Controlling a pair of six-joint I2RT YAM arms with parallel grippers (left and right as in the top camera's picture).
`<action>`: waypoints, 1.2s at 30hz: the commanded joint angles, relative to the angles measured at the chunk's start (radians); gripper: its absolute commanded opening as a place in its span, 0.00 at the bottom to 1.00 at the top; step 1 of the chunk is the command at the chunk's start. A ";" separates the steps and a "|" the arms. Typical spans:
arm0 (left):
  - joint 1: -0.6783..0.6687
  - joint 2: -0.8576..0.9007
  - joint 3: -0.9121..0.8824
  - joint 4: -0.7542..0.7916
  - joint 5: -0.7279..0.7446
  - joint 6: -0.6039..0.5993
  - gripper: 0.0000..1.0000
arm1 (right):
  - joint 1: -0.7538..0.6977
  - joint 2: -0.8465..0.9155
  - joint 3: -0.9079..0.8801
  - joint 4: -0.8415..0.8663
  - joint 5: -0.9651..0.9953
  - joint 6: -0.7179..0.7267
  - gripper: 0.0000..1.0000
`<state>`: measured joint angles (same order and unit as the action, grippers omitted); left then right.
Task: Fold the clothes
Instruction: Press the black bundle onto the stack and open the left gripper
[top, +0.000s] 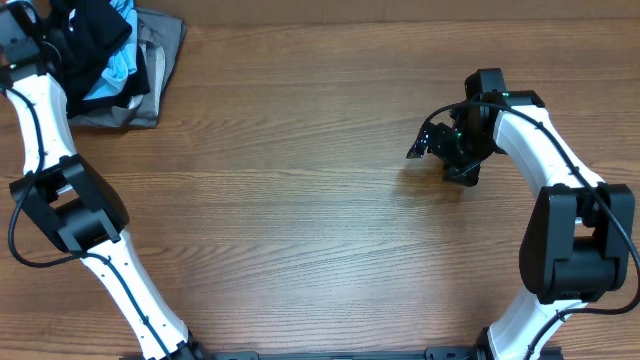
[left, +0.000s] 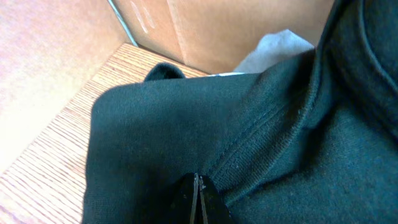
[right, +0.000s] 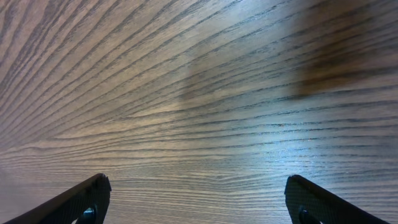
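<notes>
While left pincer (left: 196, 186) pinches black T-shirt (left: 186, 124), bunched, long axis unclear

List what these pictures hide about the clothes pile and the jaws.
- Black T-shirt: overhead, bunched, cut by the top edge.
- Left jaws: left wrist, black against black fabric; whether they pinch it unclear.
- Right jaws: right wrist, mostly cut off by the bottom edge.
- Light blue shirt: overhead, mostly buried.

White arm links (top: 38, 130), black joints (top: 575, 240), thin black cables (top: 12, 235)
</notes>
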<state>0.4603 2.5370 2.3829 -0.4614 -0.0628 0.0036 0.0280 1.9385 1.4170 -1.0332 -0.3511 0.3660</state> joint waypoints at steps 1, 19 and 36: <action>-0.008 -0.047 0.086 -0.014 0.002 0.019 0.04 | 0.006 -0.006 -0.004 0.004 0.003 0.009 0.94; -0.186 -0.090 0.170 -0.392 0.000 0.015 0.04 | 0.006 -0.006 -0.004 0.010 0.003 0.005 0.93; -0.198 0.095 0.150 -0.412 0.168 -0.034 0.05 | 0.006 -0.006 -0.004 0.051 0.014 -0.003 0.93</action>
<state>0.2714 2.5267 2.5515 -0.8787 0.0399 -0.0090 0.0280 1.9385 1.4170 -0.9855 -0.3473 0.3660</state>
